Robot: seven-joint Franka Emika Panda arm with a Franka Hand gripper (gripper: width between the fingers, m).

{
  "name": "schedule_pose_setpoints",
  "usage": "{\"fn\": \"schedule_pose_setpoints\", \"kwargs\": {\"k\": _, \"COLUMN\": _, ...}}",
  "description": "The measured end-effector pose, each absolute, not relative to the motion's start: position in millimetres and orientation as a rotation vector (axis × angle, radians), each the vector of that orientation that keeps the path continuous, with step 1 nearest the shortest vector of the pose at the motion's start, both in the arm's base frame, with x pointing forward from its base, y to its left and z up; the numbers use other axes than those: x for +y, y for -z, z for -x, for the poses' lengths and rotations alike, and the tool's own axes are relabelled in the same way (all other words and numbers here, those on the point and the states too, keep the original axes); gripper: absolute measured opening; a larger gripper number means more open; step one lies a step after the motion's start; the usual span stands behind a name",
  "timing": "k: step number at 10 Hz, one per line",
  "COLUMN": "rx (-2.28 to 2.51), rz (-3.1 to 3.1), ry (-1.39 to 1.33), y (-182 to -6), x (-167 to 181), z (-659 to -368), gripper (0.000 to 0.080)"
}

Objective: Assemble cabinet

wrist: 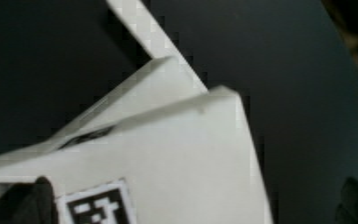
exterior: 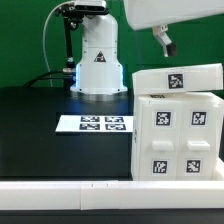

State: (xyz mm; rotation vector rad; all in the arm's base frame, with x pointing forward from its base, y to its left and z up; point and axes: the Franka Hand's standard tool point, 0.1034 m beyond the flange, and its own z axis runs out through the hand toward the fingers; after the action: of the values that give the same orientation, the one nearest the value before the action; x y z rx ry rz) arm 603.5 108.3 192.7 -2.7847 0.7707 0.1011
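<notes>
Two white parts of the cabinet are showing in the exterior view: a big white box (exterior: 178,138) sitting on the black table (exterior: 40,130) at that view's right, and a flat white panel (exterior: 177,78) lying on top of it. Four small black-and-white tags are showing on the front of the box. Its inside is not showing, so what it is holding cannot be told.

Farther back, a marker board (exterior: 94,124) is lying flat on the table, and behind it the white robot base (exterior: 98,62) is glowing blue.

Only the wrist view is looking at the white pieces from close up. A white panel (wrist: 149,150) with one tag (wrist: 101,208) is filling its lower left part, maybe the top one.

At the upper right of the exterior view, the gripper (exterior: 163,42) is hanging above the panel, not touching it. Its fingers are spread.
</notes>
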Motion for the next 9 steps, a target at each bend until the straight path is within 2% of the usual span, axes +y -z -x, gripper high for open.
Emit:
{"fn": "schedule_pose_setpoints", "kwargs": {"k": 1, "rx": 0.778, "rz": 2.728, "ry": -0.064, "y": -185.7, "x": 103.2, "z": -603.9, "gripper": 0.0796}}
{"fn": "schedule_pose_setpoints", "kwargs": {"k": 3, "rx": 0.542, "rz": 2.804, "ry": -0.040, "y": -185.0, "x": 100.1, "z": -601.8, "gripper": 0.0796}}
{"fn": "schedule_pose_setpoints", "kwargs": {"k": 7, "rx": -0.473, "rz": 2.997, "ry": 0.054, "y": -183.3, "x": 98.1, "z": -601.7, "gripper": 0.0796}}
{"fn": "schedule_pose_setpoints", "kwargs": {"k": 9, "rx": -0.625, "rz": 2.967, "ry": 0.062, "y": -182.8, "x": 95.7, "z": -602.0, "gripper": 0.0796}}
